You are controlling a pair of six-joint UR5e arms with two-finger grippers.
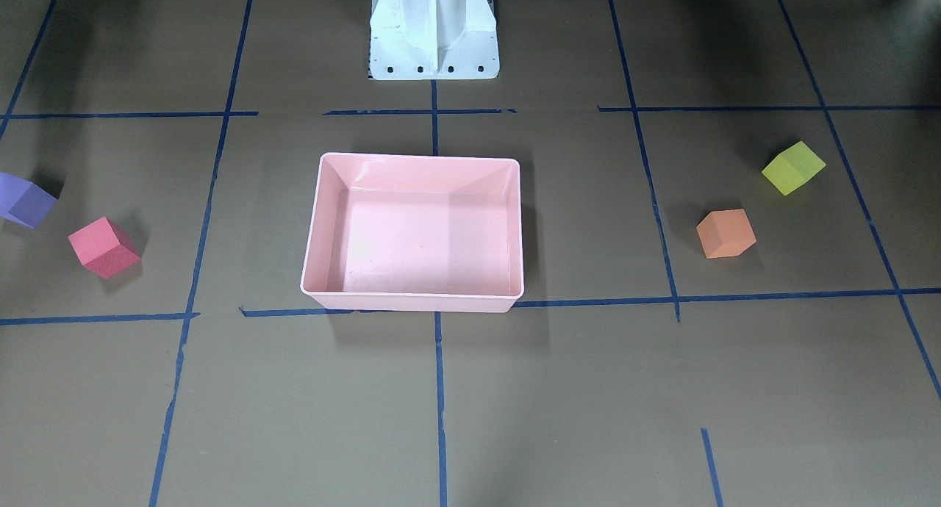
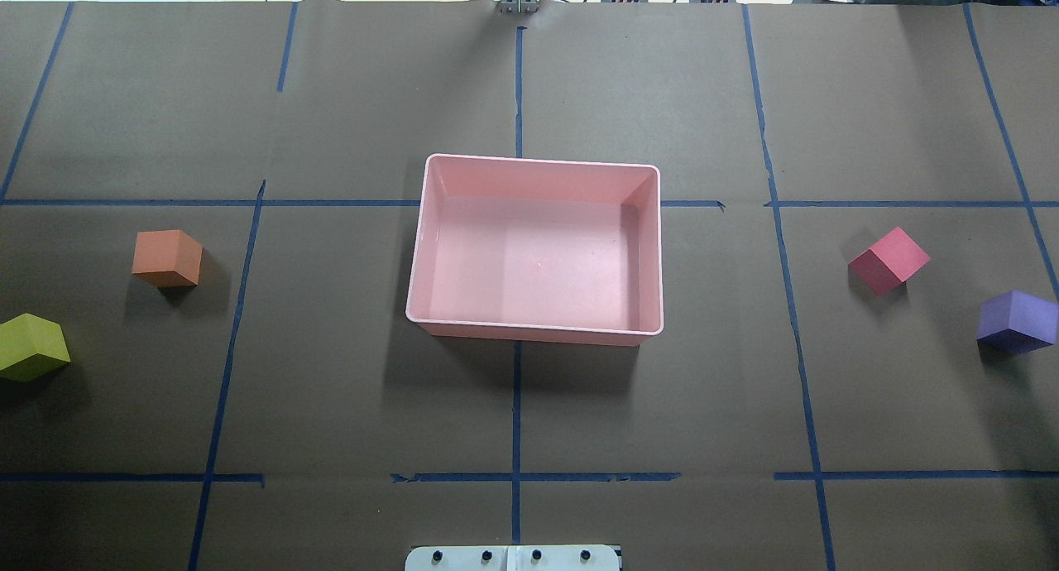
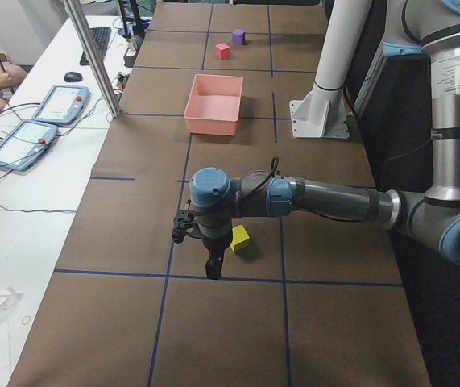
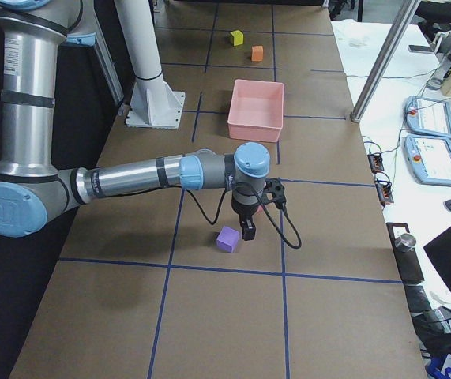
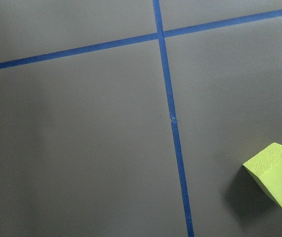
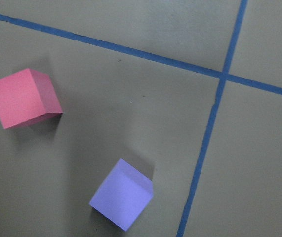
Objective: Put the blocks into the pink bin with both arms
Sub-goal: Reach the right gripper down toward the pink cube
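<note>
The pink bin (image 1: 419, 301) (image 2: 529, 331) sits at the table's middle with nothing in it. The orange block (image 2: 168, 257) and yellow-green block (image 2: 31, 347) lie on the robot's left; the red block (image 2: 888, 261) and purple block (image 2: 1016, 321) lie on its right. My left gripper (image 3: 212, 266) points down just beside the yellow-green block (image 3: 240, 238); I cannot tell if it is open. My right gripper (image 4: 249, 229) hangs just beside the purple block (image 4: 227, 238); I cannot tell its state either. The wrist views show the yellow-green block (image 5: 276, 175), the red block (image 6: 24, 98) and the purple block (image 6: 122, 200), with no fingers in them.
The white pedestal base (image 1: 434, 29) stands behind the bin on the robot's side. Blue tape lines (image 2: 516, 405) grid the brown table. A side bench holds tablets (image 3: 40, 121) and a metal post (image 3: 93, 56); a person's hands show at its far end.
</note>
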